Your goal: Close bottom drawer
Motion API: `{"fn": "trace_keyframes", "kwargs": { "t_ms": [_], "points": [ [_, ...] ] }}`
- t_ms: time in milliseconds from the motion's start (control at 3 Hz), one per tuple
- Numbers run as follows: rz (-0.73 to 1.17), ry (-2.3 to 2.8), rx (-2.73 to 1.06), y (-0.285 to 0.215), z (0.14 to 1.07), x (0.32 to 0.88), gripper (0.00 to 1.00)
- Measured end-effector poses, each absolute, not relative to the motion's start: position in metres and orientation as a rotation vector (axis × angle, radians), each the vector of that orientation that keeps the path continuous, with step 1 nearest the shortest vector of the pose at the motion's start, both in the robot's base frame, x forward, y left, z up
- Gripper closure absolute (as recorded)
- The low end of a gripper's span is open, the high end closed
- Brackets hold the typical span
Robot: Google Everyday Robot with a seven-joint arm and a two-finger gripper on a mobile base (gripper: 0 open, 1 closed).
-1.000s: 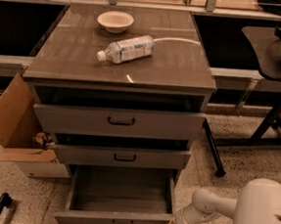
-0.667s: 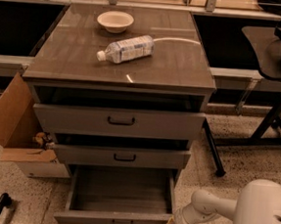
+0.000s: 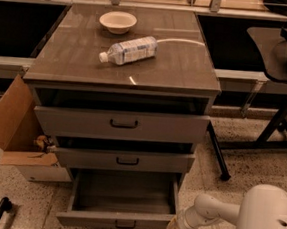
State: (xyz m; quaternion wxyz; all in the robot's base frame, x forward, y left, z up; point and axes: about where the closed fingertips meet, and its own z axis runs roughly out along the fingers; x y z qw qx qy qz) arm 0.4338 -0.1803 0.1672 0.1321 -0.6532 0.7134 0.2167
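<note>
Bottom drawer [image 3: 105,218], below the tabletop's [image 3: 182,70] front edge, stands open, not yet pushed shut; gripper [image 3: 173,225] beside its right front corner, grip state impossible to tell.

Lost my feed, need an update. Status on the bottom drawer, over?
Gripper low, at right front corner of bottom drawer. Drawer open, pulled out. Nothing visible blocking it.
</note>
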Motion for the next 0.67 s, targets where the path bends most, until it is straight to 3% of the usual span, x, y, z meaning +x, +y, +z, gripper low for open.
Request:
{"fn": "trace_keyframes", "kwargs": {
  "t_ms": [333, 667],
  "points": [
    [0.578, 2.094, -1.819, -0.181, 0.164, 0.447, 1.0],
    [0.551, 2.081, -1.754, -0.18, 0.162, 0.494, 1.0]
  ]
}}
